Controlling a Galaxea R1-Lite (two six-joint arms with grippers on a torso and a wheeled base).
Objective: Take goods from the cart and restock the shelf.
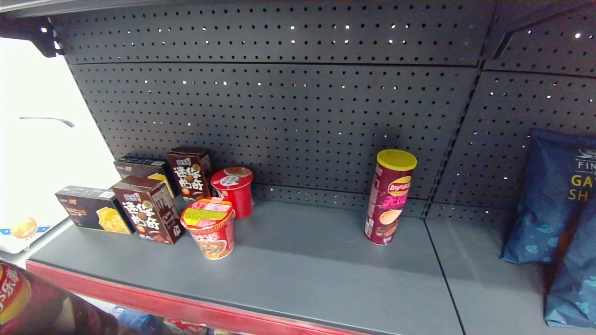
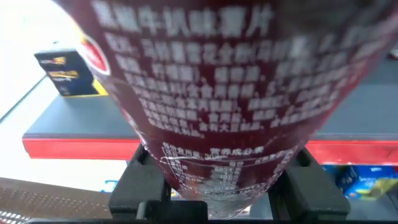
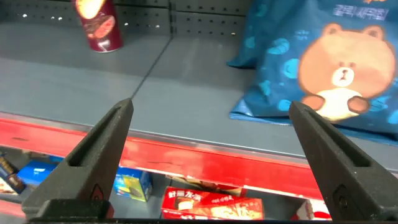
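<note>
My left gripper [image 2: 221,190] is shut on a maroon chip can [image 2: 224,93], which lies between its black fingers [image 2: 140,186] in front of the shelf's red front edge [image 2: 74,149]. In the head view that can [image 1: 25,295] shows at the lower left corner, below the shelf board [image 1: 298,265]. A second maroon chip can with a yellow lid [image 1: 390,196] stands upright mid-shelf; the right wrist view shows it [image 3: 99,26] farther off. My right gripper [image 3: 211,109] is open with nothing between its fingers, in front of the shelf edge near the blue bags [image 3: 323,62].
Dark snack boxes [image 1: 149,209] and two red noodle cups [image 1: 210,227] stand at the shelf's left end. Blue bags [image 1: 554,204] lean at the right. A perforated back panel [image 1: 288,116] closes the rear. Bare board lies between cups and can. More goods sit on the lower shelf [image 3: 205,202].
</note>
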